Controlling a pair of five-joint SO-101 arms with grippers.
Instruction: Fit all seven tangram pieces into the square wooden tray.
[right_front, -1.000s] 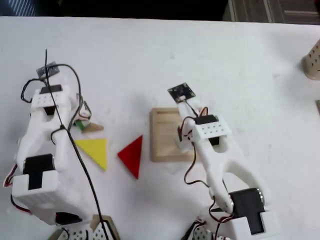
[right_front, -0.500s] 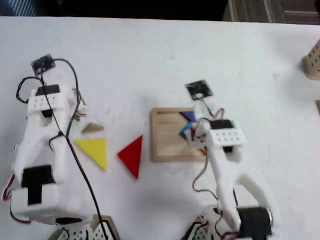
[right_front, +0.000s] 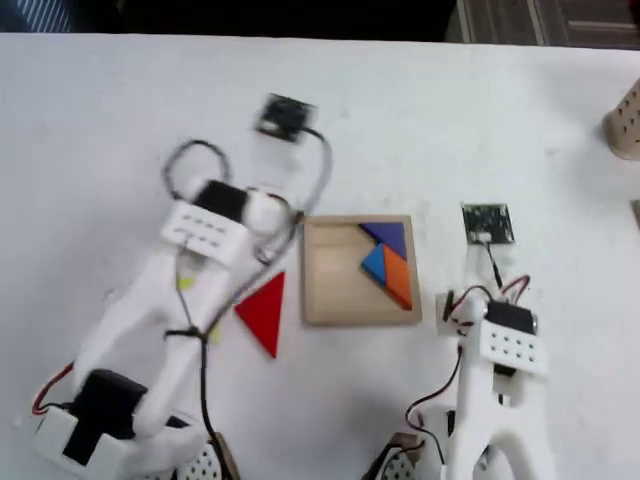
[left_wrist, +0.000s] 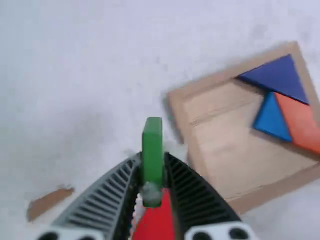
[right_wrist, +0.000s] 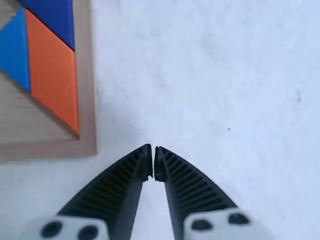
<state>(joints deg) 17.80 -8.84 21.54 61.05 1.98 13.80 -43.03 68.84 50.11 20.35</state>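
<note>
The square wooden tray (right_front: 335, 285) is seen with a dark blue triangle (right_front: 388, 237), a light blue triangle (right_front: 373, 262) and an orange piece (right_front: 399, 280) laid along one side. A green piece (left_wrist: 152, 140) is gripped upright by the left gripper (left_wrist: 152, 159), just beside the tray's edge. The right gripper (right_wrist: 152, 162) is closed on nothing, over the table near the tray's corner by the orange piece.

Left arm (right_front: 150, 310), left of the wooden tray (right_front: 330, 285): white moulded shell, black motor block (right_front: 100, 400), black cable (right_front: 322, 170) looped to a small dark circuit board (right_front: 284, 116). Right arm (right_front: 500, 400), right of the tray: matching white shell, red and black wires (right_front: 447, 303). Left gripper (left_wrist: 152, 159) and right gripper (right_wrist: 153, 150): black ribbed fingers (right_wrist: 125, 185), white bases with dark round holes (right_wrist: 65, 229)
</note>
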